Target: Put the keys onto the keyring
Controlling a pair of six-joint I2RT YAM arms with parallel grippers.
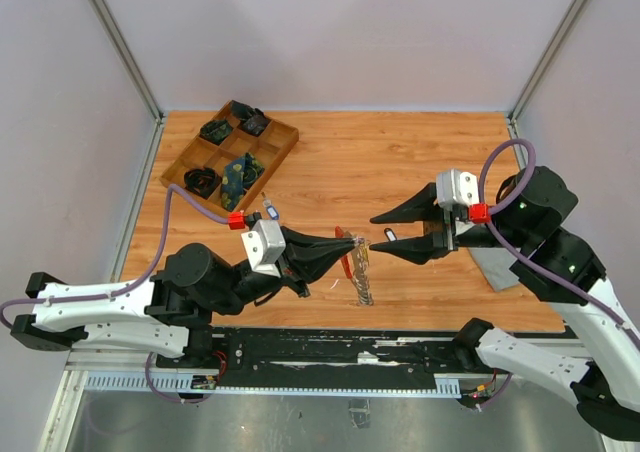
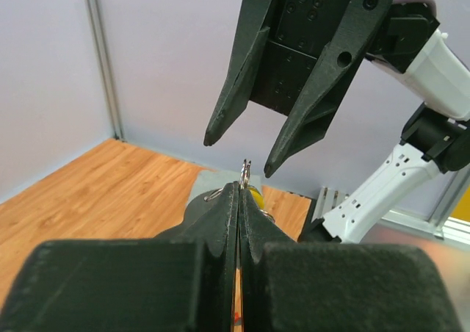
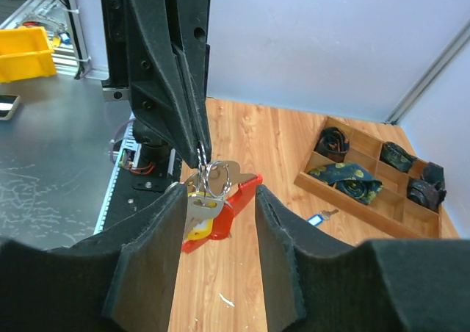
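Silvery metal sat at the centre of things. The keyring point(image 3: 213, 176) was pinched by its split ring in the clenched fingertips of the left hand point(image 1: 349, 240). It was held clear of the bench point(image 1: 420, 162), with its glittery strap hanging straight down and the red plastic part point(image 3: 239, 192) beside it. A yellow-headed key point(image 3: 197, 218) dangled just under the ring, apparently already threaded on.

The right hand point(image 1: 380, 234) faced the left hand tip to tip. It was released and gripped nothing visible, with its fingers spread to either side of the ring. The ring therefore lay dead ahead of the right hand, between its fingers, and any coming move likely fell to that arm.

A blue-tagged key point(image 3: 317, 218) lay on the bench near the wooden tray point(image 3: 345, 200), well apart from both hands.
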